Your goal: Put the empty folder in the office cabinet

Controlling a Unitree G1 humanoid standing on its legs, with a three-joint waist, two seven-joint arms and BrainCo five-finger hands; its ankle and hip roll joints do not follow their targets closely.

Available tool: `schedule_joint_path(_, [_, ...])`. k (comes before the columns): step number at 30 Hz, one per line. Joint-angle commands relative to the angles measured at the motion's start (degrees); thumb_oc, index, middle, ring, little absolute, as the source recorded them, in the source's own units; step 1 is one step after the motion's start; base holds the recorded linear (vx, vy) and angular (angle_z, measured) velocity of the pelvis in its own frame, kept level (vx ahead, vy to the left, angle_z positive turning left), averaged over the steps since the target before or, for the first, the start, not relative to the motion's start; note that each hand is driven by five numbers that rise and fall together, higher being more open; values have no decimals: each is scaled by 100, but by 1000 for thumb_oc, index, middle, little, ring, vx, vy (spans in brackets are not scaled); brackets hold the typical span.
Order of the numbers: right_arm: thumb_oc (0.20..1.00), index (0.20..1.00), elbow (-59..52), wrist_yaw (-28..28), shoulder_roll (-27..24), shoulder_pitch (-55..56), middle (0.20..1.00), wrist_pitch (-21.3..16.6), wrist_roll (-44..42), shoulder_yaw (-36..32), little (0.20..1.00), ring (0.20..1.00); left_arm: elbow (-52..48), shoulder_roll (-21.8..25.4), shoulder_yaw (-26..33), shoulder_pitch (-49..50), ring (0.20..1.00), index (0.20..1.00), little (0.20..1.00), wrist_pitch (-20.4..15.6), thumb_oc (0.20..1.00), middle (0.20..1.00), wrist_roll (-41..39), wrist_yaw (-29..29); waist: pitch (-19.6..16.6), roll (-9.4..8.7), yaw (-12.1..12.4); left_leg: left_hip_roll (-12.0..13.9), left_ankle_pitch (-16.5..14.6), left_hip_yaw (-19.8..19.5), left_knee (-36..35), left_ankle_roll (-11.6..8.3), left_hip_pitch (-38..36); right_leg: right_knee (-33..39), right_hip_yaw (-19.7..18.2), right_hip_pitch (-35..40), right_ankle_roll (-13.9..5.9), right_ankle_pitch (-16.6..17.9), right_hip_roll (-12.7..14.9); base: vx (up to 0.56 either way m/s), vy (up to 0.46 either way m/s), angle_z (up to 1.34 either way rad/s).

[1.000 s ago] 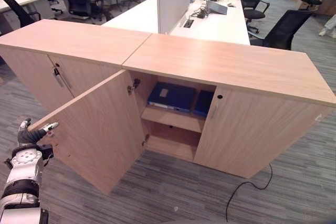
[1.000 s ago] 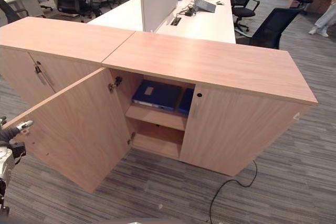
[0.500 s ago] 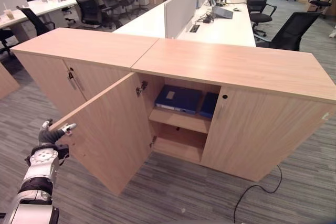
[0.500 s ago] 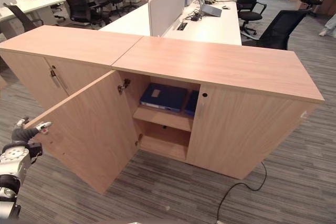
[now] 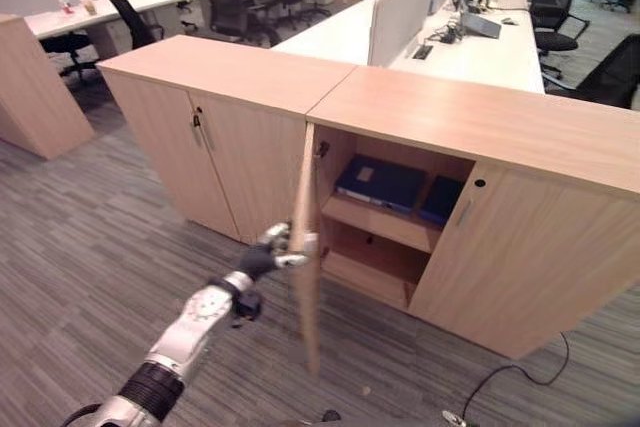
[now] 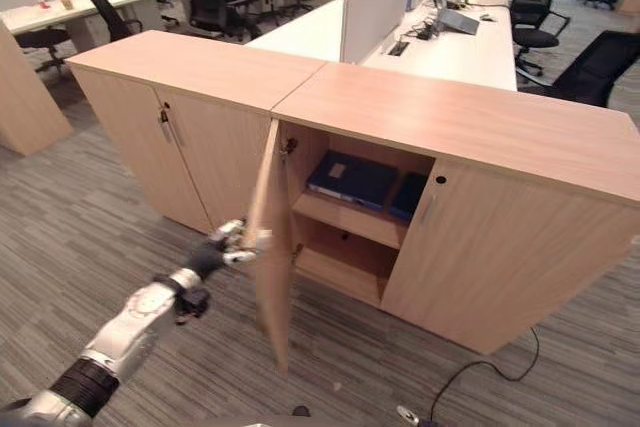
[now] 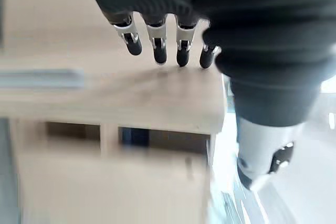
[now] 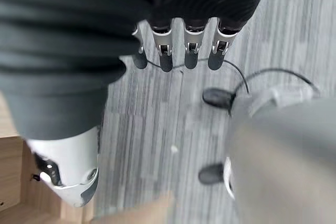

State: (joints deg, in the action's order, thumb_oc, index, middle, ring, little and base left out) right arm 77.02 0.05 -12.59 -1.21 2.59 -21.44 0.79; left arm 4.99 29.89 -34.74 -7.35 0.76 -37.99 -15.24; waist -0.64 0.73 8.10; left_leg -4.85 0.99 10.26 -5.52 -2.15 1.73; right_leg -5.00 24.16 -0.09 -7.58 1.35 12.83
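Observation:
The wooden office cabinet stands with its left door swung out, seen nearly edge-on. On its upper shelf lies a dark blue folder with a second blue folder beside it; the lower compartment sits under them. My left hand reaches out to the door's free edge, and its fingers rest straight against the wood, holding nothing. In the right wrist view, my right hand hangs over the carpet with relaxed fingers and nothing in them.
A matching cabinet with shut doors adjoins on the left. Another wooden unit stands at the far left. White desks with dividers and black chairs fill the room behind. Grey carpet lies in front.
The camera has swung, shifting the whole scene right. My left arm has stretched forward with the hand on the door's edge, and the door now stands less widely open.

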Motion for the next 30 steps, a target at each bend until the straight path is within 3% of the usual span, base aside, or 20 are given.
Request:
schedule_joint_path(1, [1000,1000,189,58,112,-172,1000,-145,-195,312,1000,1000,-536,-411,-175,-441,1000,1000,1000,9,1000,1000,-878,-618,159,-205,-383,59,-578,-408,52,413,-589,648,90,678,-427,74,147,-4,-16,-22])
schedule_joint_path(12, [1000,1000,182,67,159,-185,1000,-182,-73,466,1000,1000,-819,-220,-313,-489,1000,1000,1000,-61,1000,1000,-1051,-608,152,-168,-407,83,-580,-406,52,382,-634,633,79,713,-388,41,122,1,-15,-27])
schedule_joint_path(18, [1000,1000,265,46,218,-122,1000,-194,-151,396,1000,1000,-672,-217,127,0,1000,1000,1000,-244,1000,1000,-784,-423,133,-147,-404,150,-593,-351,52,341,-710,681,60,770,-346,-9,72,3,-36,-1])
schedule_joint_path(19, [1000,1000,187,50,233,-47,1000,-235,-140,451,1000,1000,-531,-311,263,110,1000,1000,1000,-369,1000,1000,-604,-249,130,-154,-413,166,-588,-355,52,332,-716,687,63,783,-324,-29,51,-5,-51,-7])
schedule_joint_path(26, [1000,1000,183,52,65,63,1000,-203,-284,148,1000,1000,364,-647,1099,834,1000,1000,1000,-346,1000,1000,-297,18,107,-174,-418,269,-543,-303,52,277,-709,763,12,787,-255,-75,-61,-6,-53,-4])
schedule_joint_path(30, [1000,1000,204,39,-22,93,1000,-150,-267,47,1000,1000,1682,-898,1542,1170,1000,1000,1000,-175,1000,1000,77,140,78,-142,-484,361,-511,-230,52,231,-702,750,-64,748,-188,-136,-152,-6,-67,-5])
